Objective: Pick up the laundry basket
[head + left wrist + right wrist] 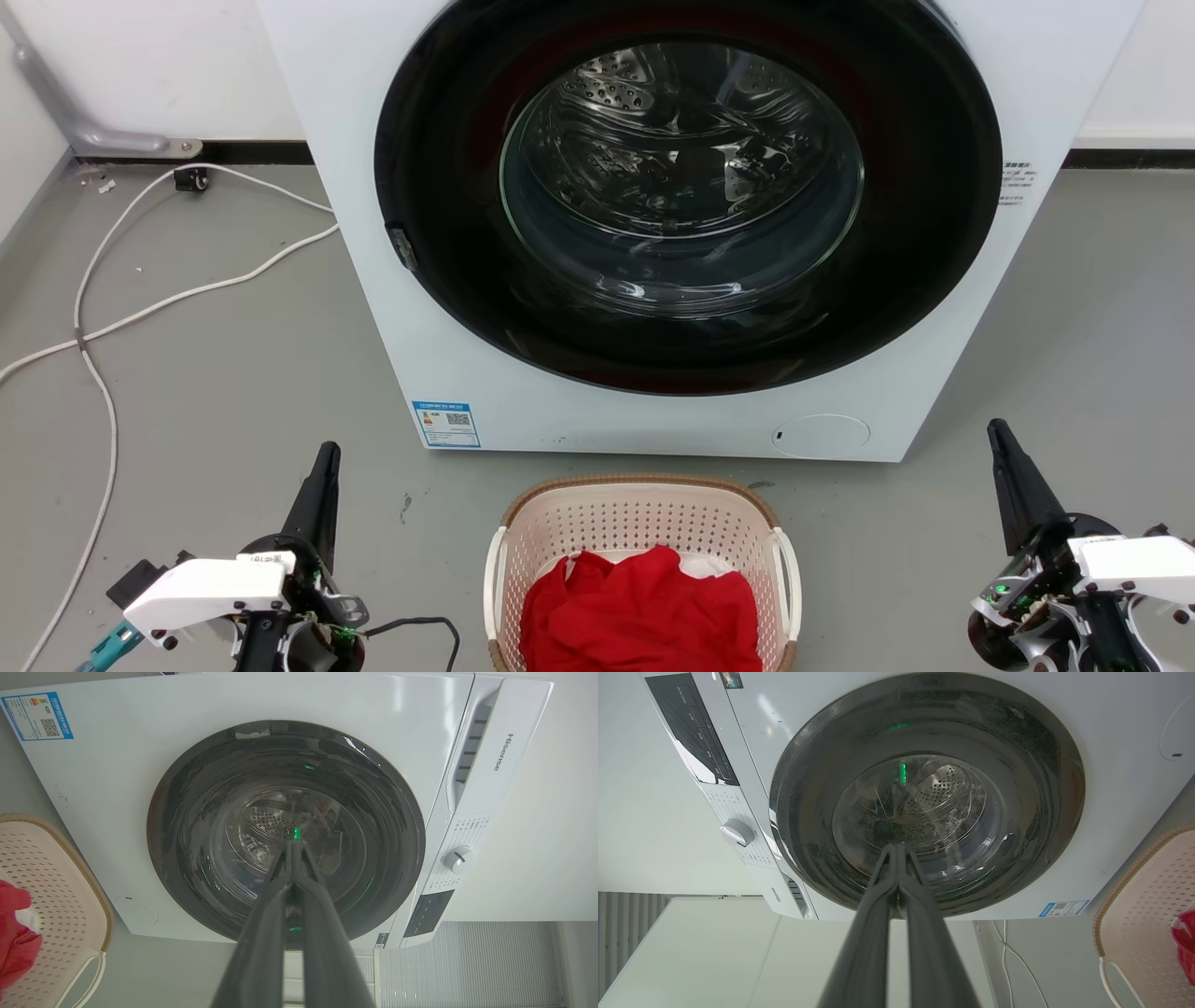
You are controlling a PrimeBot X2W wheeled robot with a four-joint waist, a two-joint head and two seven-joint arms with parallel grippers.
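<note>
Left tool [325,459] low left, fingers pressed together, empty. Laundry basket [644,483] on floor, centre, just before washing machine [439,373], red cloth [639,607] inside. Right tool [999,434] low right, likewise closed, empty. Left wrist view adds machine's dial [460,858].

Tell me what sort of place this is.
Likely a laundry area: a front-loading washing machine stands on a grey floor, with a laundry basket holding a red garment in front of it.
</note>
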